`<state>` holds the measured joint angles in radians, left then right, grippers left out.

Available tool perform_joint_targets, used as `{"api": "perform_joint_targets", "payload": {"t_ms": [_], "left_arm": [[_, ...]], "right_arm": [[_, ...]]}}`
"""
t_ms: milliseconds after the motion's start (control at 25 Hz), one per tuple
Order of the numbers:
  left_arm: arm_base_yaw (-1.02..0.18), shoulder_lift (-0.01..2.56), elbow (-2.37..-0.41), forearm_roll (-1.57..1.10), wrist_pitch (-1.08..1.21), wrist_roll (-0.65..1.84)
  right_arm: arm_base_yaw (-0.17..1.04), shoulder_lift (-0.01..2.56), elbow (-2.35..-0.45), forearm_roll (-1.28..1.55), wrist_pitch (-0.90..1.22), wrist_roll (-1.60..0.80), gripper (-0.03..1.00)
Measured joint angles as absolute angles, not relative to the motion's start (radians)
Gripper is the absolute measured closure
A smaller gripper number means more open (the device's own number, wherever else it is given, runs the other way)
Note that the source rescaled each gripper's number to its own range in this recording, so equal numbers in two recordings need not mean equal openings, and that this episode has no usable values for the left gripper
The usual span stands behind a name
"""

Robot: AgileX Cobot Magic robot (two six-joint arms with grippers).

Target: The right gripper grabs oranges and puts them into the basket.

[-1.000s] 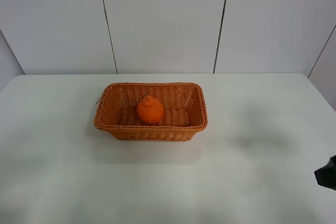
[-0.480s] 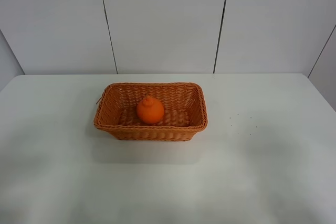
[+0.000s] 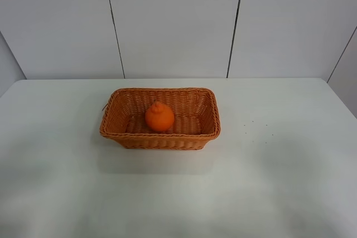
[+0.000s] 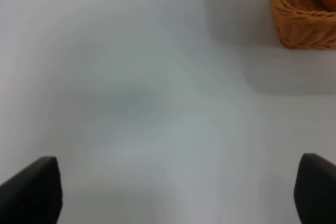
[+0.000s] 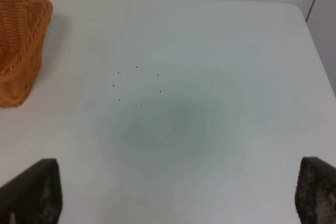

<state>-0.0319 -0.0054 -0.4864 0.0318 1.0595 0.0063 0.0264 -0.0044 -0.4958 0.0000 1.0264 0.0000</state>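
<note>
The right gripper (image 5: pixel 178 195) is spread wide and holds nothing; only its two dark fingertips (image 5: pixel 31 190) show, hanging over bare white table (image 5: pixel 210 51) well to the side of the basket (image 5: pixel 18 45). The left gripper (image 4: pixel 178 192) is equally wide and empty, off the basket's other side. The orange (image 3: pixel 159 117), matte with a knobby top, sits inside the basket, upright near its middle, so the placing looks done. The basket is woven wicker with sloping walls and a braided rim.
</note>
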Motion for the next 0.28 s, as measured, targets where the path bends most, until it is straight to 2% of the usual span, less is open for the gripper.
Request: {"api": "perform_joint_targets", "payload": {"t_ms": [280], "left_arm": [[-0.032, -0.005, -0.486, 0.032, 1.060, 0.006]], "right_arm": [[0.026, -0.004, -0.496, 0.000, 1.026, 0.000, -0.01]]}}
